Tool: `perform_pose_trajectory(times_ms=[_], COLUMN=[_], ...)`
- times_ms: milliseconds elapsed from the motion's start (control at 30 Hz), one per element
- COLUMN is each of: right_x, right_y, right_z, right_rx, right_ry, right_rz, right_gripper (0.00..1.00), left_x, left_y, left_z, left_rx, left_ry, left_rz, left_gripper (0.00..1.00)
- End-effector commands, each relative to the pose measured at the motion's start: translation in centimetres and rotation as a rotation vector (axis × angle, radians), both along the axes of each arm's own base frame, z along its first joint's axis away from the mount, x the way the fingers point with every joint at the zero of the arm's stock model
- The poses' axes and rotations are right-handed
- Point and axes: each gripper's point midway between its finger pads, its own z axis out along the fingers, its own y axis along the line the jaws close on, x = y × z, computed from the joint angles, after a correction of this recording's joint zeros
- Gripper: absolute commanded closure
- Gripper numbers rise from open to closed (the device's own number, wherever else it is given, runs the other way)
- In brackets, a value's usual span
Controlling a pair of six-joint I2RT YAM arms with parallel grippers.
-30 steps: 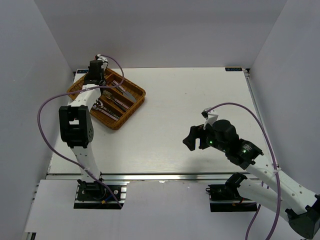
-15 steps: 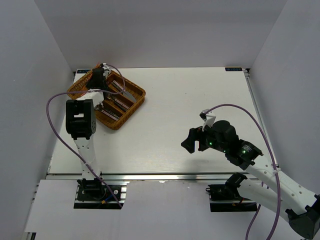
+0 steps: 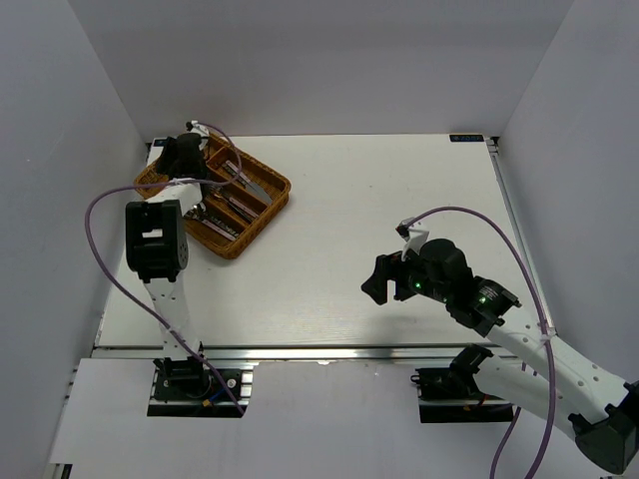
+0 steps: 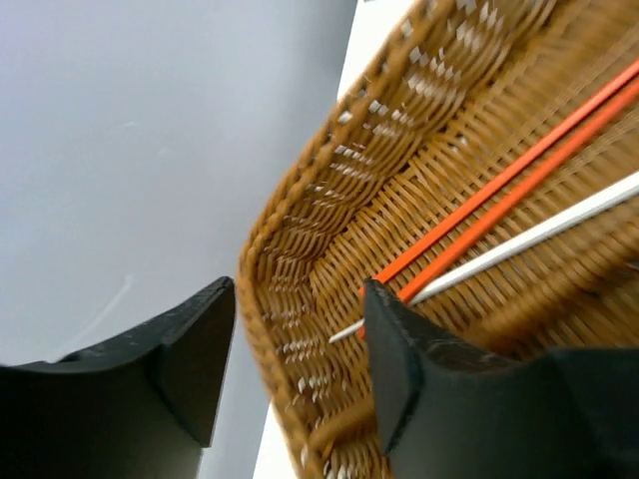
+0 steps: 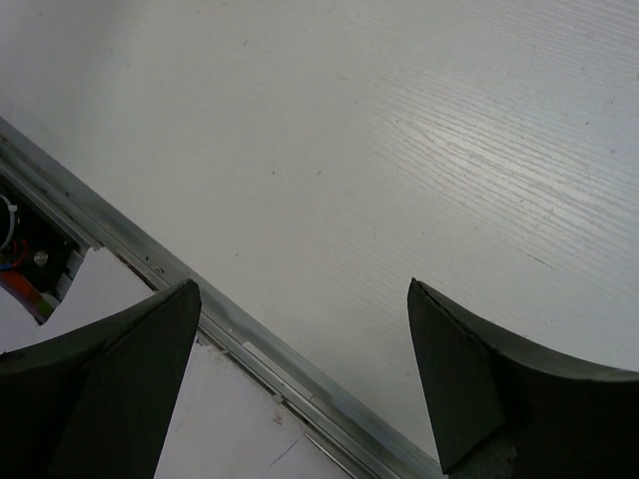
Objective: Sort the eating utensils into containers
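1. White walls (image 3: 329, 60) close off three sides of a pale, wood-grained worktop (image 3: 399, 200), with both arm bases at its near edge.
2. The brown wicker tray (image 3: 262, 224) sits turned at an angle in the worktop's far left corner, its long compartments running diagonally.
3. From above, silver cutlery with dark handles (image 3: 232, 205) lies in the tray's middle compartments; single pieces are too small to tell apart.
4. The left gripper (image 3: 185, 152) is over the far left end of the tray, at its outer wall.
5. In the left wrist view its two dark fingers (image 4: 190, 359) stand apart with nothing held between them. The tray's woven rim passes through the gap.
6. Two red chopsticks (image 4: 499, 190) lie side by side on the woven floor of that outer compartment, with a white chopstick (image 4: 539, 235) just beside them. All are apart from the fingers.
7. The right gripper (image 3: 384, 277) hangs over bare worktop on the right, well apart from the tray.
8. Its fingers (image 5: 120, 369) are spread wide and empty, with the metal rail (image 5: 200, 309) at the worktop's near edge below them.
9. A purple cable (image 3: 100, 249) loops beside the left arm.
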Motion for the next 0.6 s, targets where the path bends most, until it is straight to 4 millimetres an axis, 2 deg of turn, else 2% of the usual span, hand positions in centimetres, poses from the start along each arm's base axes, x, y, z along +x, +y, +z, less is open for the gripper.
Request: perform_pose_trajectory(times_ms=[0,33,67,100,133,167,200,233,267,300,333,400,433,467,500,533,567], right_x=[1.2,1.3,1.4,1.8,2.1,2.4,2.7,3.5,3.8,4.2,4.7,5.0,5.1,5.0,4.9,4.9,4.3], right_y=[0.1,0.1,0.2,-0.1,-0.4,-0.6,-0.9,-1.8,-2.4,-3.1,-5.0,-6.8,-8.6,-9.5,-10.4,-11.7,-12.8], right_z=[1.6,1.7,2.2,2.3,2.5,2.8,3.7,4.2,4.7,6.3,6.4,7.8,9.0,9.7,10.2,11.8,12.0], right_rx=[0.010,0.010,0.015,0.005,-0.001,0.000,0.007,-0.013,-0.024,-0.020,-0.078,-0.116,-0.156,-0.175,-0.203,-0.211,-0.240], right_ry=[-0.058,-0.063,-0.068,-0.073,-0.079,-0.082,-0.097,-0.119,-0.129,-0.159,-0.173,-0.198,-0.219,-0.231,-0.248,-0.281,-0.281], right_rz=[-0.020,-0.027,-0.029,-0.056,-0.080,-0.105,-0.129,-0.191,-0.227,-0.270,-0.351,-0.430,-0.497,-0.529,-0.546,-0.597,-0.615], right_gripper=[0.11,0.11,0.11,0.11,0.11,0.11,0.11,0.11,0.11,0.11,0.11,0.11,0.11,0.11,0.11,0.11,0.11], left_x=[-1.0,-1.4,-2.0,-3.2,-4.2,-5.0,-6.2,-7.4,-8.4,-9.4,-12.0,-14.7,-18.1,-19.7,-21.7,-25.2,-26.9], left_y=[-3.8,-6.2,-7.4,-9.7,-10.6,-11.5,-12.3,-13.7,-13.5,-13.8,-13.4,-13.9,-13.5,-13.7,-13.3,-12.4,-12.1], left_z=[13.3,13.6,14.9,18.1,19.0,20.3,22.5,21.8,24.0,24.5,24.3,24.1,25.3,23.3,22.9,25.1,24.8], left_rx=[-0.123,-0.151,-0.169,-0.209,-0.224,-0.242,-0.293,-0.323,-0.354,-0.463,-0.501,-0.622,-0.659,-0.694,-0.707,-0.739,-0.767], left_ry=[-0.339,-0.350,-0.381,-0.452,-0.467,-0.484,-0.533,-0.459,-0.494,-0.532,-0.478,-0.475,-0.491,-0.455,-0.454,-0.550,-0.581], left_rz=[-0.060,-0.112,-0.132,-0.170,-0.169,-0.175,-0.173,-0.169,-0.129,-0.085,-0.045,-0.029,-0.027,-0.023,-0.011,-0.027,-0.012], left_gripper=[0.34,0.33,0.31,0.21,0.04,0.02,0.02,0.02,0.02,0.02,0.02,0.02,0.02,0.02,0.02,0.02,0.02])
